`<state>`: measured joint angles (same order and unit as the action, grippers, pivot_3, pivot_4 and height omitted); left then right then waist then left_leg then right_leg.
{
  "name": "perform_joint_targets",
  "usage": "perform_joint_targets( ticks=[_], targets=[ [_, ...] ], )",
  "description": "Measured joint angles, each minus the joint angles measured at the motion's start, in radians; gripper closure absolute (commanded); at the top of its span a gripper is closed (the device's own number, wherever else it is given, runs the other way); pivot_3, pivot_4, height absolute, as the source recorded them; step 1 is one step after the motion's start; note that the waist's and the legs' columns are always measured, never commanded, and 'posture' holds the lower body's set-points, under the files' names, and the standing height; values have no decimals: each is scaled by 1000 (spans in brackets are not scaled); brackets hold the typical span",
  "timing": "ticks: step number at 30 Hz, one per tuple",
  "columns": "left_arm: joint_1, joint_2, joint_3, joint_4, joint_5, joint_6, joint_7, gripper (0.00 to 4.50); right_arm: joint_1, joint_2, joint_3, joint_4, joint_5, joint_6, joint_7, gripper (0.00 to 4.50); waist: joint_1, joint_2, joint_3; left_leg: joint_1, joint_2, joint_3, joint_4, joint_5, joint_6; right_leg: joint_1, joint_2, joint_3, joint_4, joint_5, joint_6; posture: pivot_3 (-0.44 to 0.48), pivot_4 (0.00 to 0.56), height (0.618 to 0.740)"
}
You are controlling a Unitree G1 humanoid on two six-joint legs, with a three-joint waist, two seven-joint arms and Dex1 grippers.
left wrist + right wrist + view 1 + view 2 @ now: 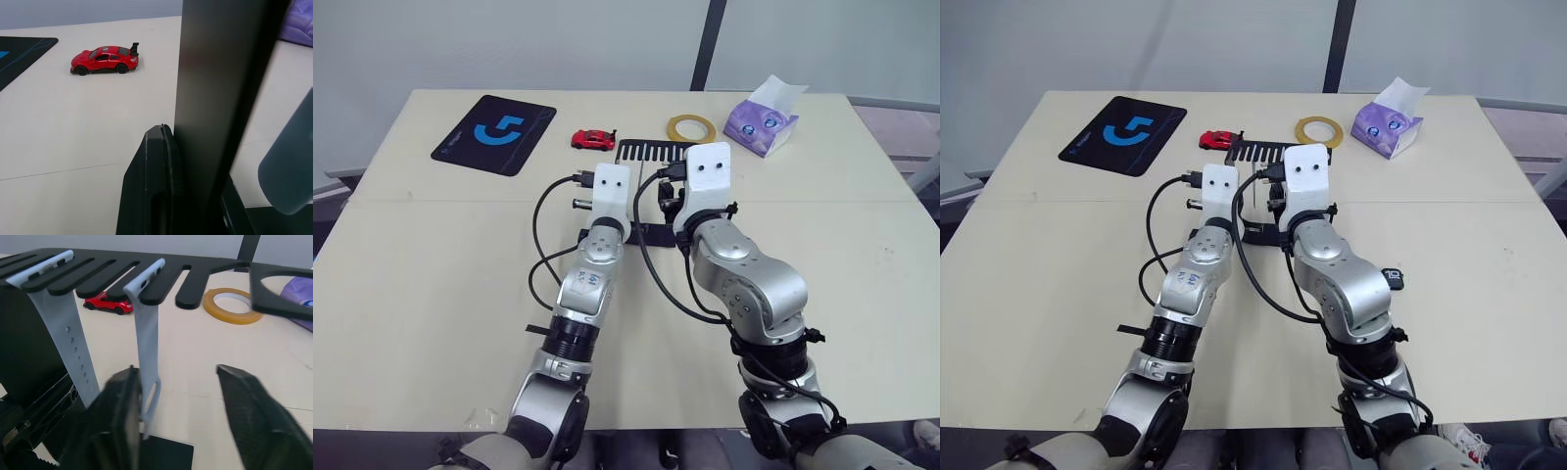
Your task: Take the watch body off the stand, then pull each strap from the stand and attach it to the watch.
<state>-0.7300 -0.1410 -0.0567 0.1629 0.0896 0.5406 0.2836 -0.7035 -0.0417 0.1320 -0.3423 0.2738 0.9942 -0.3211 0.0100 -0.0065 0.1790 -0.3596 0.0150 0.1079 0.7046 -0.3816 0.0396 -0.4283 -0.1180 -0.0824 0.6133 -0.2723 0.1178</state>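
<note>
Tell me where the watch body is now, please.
The watch body lies flat on the table in the right eye view, off the stand, just right of the robot's right forearm.

The black sheet-metal stand (112, 271) stands upright at the table's middle, toward the far side, its slotted comb top ending in a round ring hole on the right. Two light blue-grey straps (146, 333) hang straight down from its slots, side by side. The small dark watch body (1392, 278) lies flat on the table, near and right of the stand, well apart.
</note>
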Motion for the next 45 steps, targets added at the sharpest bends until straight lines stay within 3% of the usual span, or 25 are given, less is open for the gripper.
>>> perform_joint_targets(
  ticks=[12,15,18,27,45],
  targets=[
    [0,0,0,4,4,-9,-2,4500,0,56,-2,33,-88,-34,52,2132,-9,0,0,0,0,-1,-1,0,0,0,0,-1,-1,0,0,0,150,738],
    [-1,0,0,5,5,-12,-2,4500,0,63,-4,39,-107,-52,60,2994,-10,0,0,0,0,-1,-2,0,0,0,0,-1,-1,0,0,0,150,738],
    [-1,0,0,6,6,-15,-3,4500,0,63,-2,41,-133,-69,71,4476,-11,0,0,0,0,-1,-2,0,0,0,0,-1,-1,0,0,0,150,738],
    [-3,0,-1,16,9,-28,-5,4500,19,38,58,4,-198,-74,132,4476,-11,0,0,-1,0,-2,-3,0,0,0,0,-2,-2,0,0,0,150,738],
    [-27,1,4,51,11,-38,-24,4500,105,-37,91,-250,-253,76,239,4476,-10,0,0,-2,-1,-4,-3,0,-1,0,-1,-6,-4,0,0,0,150,738]
  ],
)
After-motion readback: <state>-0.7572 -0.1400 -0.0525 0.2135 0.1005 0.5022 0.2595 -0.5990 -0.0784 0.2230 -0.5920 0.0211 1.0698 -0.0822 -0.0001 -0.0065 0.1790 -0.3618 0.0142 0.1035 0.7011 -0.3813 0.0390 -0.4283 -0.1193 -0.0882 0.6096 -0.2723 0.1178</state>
